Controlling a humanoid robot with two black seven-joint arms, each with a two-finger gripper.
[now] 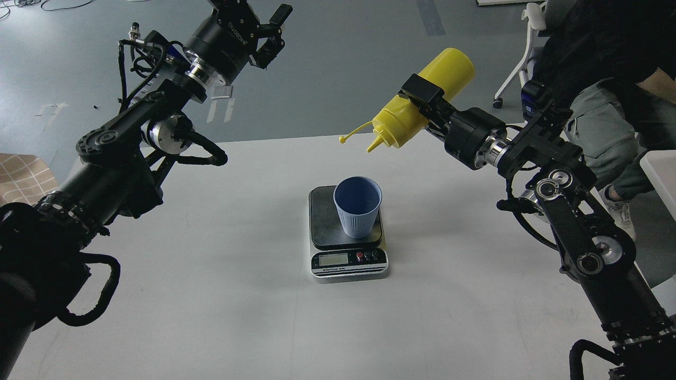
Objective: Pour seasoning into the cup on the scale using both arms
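Note:
The light-blue ribbed cup (357, 207) stands upright on the dark platform of the scale (320, 221), mid-table; its silver front strip faces me. My right gripper (418, 104) is shut on the yellow seasoning bottle (442, 74) and holds it in the air, tilted nozzle-down to the left. The nozzle tip (371, 149) hangs above and just behind the cup's rim, not touching it, and the cap strap sticks out to the left. My left gripper (254, 9) is open and empty, high at the back left, partly cut by the frame's top edge.
The white table (211, 295) carries only the scale and cup. A seated person (607, 58) and a white chair (528, 31) are at the back right. A white bin (661, 171) is at the right edge, a checked beige item (21, 182) at the left.

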